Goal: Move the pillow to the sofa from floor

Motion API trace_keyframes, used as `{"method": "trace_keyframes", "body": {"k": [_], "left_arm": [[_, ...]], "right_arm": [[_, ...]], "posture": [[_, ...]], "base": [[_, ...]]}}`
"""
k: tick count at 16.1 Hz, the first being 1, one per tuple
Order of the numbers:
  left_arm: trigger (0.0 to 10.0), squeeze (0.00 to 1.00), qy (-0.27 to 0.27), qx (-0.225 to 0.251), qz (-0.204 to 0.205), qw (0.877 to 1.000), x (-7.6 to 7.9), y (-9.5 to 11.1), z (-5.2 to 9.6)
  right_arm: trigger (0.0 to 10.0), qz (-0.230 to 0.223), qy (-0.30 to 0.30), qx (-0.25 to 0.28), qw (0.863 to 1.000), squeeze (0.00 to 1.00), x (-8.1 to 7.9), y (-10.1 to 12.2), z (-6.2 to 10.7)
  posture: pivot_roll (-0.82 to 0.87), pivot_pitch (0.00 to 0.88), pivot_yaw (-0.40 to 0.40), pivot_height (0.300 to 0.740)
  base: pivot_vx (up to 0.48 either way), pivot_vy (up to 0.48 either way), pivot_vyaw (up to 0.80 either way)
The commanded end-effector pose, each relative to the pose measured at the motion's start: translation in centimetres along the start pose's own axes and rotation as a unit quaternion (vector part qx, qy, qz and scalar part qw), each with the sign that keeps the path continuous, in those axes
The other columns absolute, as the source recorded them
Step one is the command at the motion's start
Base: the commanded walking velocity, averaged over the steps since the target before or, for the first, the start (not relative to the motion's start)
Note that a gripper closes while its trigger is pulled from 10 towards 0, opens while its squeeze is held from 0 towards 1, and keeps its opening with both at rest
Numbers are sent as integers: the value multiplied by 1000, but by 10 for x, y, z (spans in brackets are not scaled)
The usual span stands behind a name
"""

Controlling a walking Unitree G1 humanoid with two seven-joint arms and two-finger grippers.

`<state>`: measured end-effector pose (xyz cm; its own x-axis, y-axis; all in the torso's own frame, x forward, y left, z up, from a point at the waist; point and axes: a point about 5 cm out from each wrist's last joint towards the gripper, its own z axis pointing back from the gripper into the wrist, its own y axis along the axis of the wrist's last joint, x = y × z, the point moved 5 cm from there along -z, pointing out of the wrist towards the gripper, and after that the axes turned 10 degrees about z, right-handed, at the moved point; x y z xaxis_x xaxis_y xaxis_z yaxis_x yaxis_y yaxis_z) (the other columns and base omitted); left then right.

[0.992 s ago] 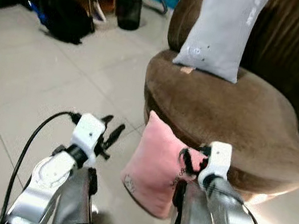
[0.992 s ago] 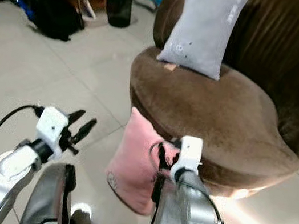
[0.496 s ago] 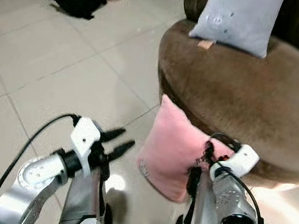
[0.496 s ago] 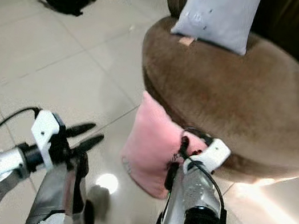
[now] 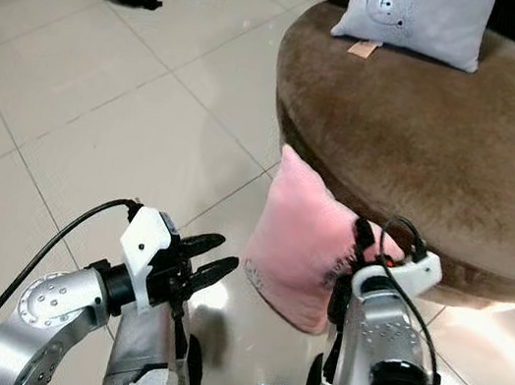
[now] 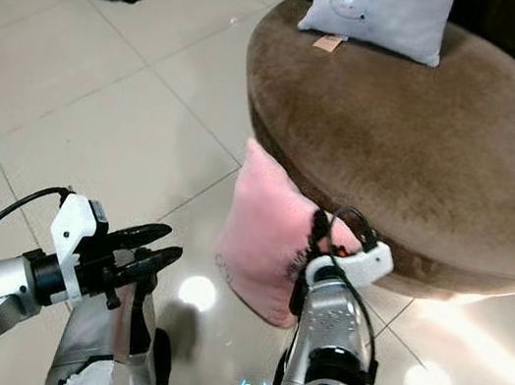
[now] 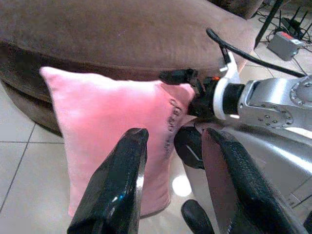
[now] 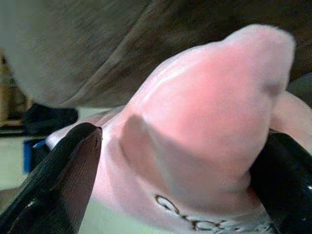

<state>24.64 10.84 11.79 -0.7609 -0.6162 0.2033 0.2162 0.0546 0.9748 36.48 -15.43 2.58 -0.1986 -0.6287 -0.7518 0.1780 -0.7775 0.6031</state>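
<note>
Right gripper (image 8: 170,161) around pillow (image 5: 297,249) corner to lift it off floor (image 5: 103,106); left gripper (image 5: 209,256) spread, waiting beside; sofa (image 5: 428,133) just behind.

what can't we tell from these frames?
- Whether the right claw has clamped the pink pillow: right wrist view has fabric between its fingers, contact unclear.
- Pillow's right edge: eye views, hidden behind the right arm.
- Grey pillow top: cut off by the frame edge.
- Pillow embroidery: partly hidden.
</note>
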Motion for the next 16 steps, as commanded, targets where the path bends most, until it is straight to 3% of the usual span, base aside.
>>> {"method": "trace_keyframes", "body": {"k": [1, 2, 4, 5, 6, 10, 16], "left_arm": [[10000, 0, -2, -9, 3, 1000, 0, -1, 5], [10000, 0, -1, -10, 3, 1000, 0, -1, 4], [10000, 0, 0, -10, 2, 1000, -1, -2, 4], [10000, 0, 0, -10, 2, 1000, -1, -2, 4], [10000, 0, 4, -12, 1, 1000, -3, -3, 5], [10000, 0, 10, -16, 0, 1000, -7, -7, 9], [10000, 0, 9, -17, -1, 1000, -5, -7, 9]], "right_arm": [[10000, 35, 29, -27, 999, 0, -14, -14, -1], [10000, 66, 29, -41, 997, 0, -15, -21, -1], [9569, 85, 19, -45, 995, 0, -13, -24, -2], [3765, 88, 16, -43, 995, 0, -13, -24, -2], [0, 92, 2, -32, 995, 0, -9, -22, -2], [0, 91, -23, -23, 995, 0, 1, -20, 0], [0, 85, -27, -16, 996, 0, 2, -21, 0]], "posture": [[115, 259, 128, 477], [115, 257, 127, 477], [117, 253, 126, 477], [117, 253, 126, 477], [120, 249, 126, 477], [124, 252, 133, 477], [128, 255, 137, 477]], "base": [[0, 0, 0], [0, 0, 0], [0, 0, 0], [0, 0, 0], [0, 0, 0], [0, 0, 0], [0, 0, 0]]}}
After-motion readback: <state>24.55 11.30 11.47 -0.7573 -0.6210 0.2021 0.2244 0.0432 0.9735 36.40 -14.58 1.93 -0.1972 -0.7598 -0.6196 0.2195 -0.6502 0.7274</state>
